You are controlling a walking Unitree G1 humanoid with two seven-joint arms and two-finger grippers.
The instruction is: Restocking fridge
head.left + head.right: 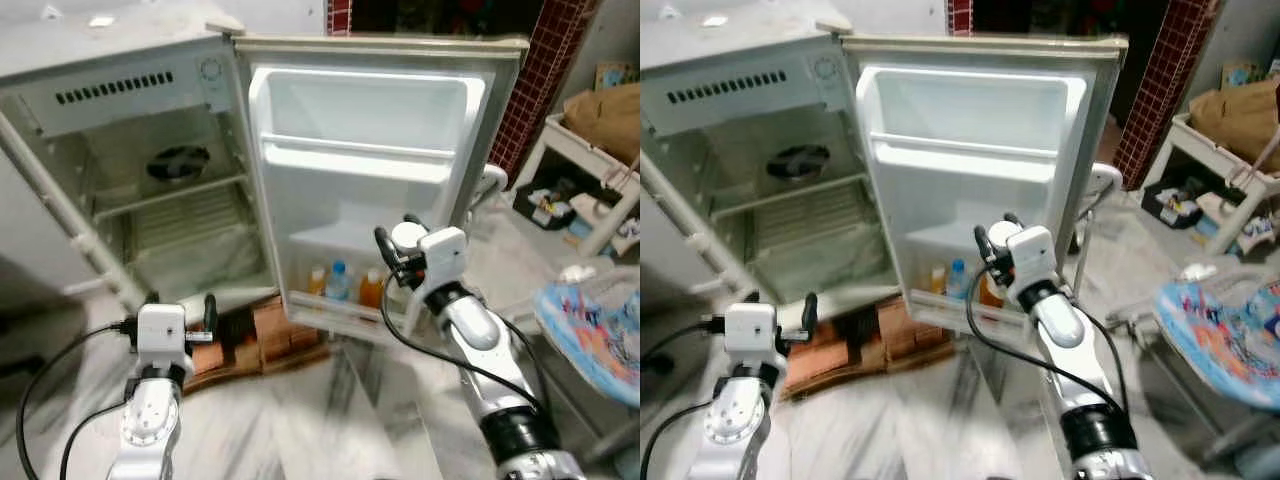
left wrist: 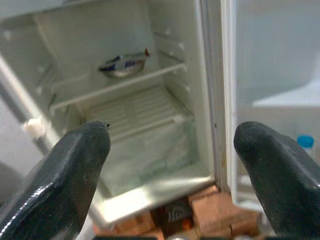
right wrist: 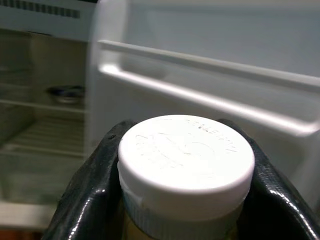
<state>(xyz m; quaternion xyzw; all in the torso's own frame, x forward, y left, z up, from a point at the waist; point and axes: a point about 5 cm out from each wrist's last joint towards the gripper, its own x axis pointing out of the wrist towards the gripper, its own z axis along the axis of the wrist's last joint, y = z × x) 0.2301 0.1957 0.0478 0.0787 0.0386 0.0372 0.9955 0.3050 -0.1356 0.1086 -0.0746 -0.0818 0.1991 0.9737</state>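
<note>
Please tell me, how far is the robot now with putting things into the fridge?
Partly done, it seems. The fridge door is open, and three bottles already stand in its bottom shelf. In hand: the right gripper is shut on a jar with a white lid, held up in front of the door shelves. Left: placing that jar. The left gripper is open, holding nothing, facing the fridge inside.

three bottles (image 1: 339, 282) in door, one fridge (image 1: 150, 150)
</note>
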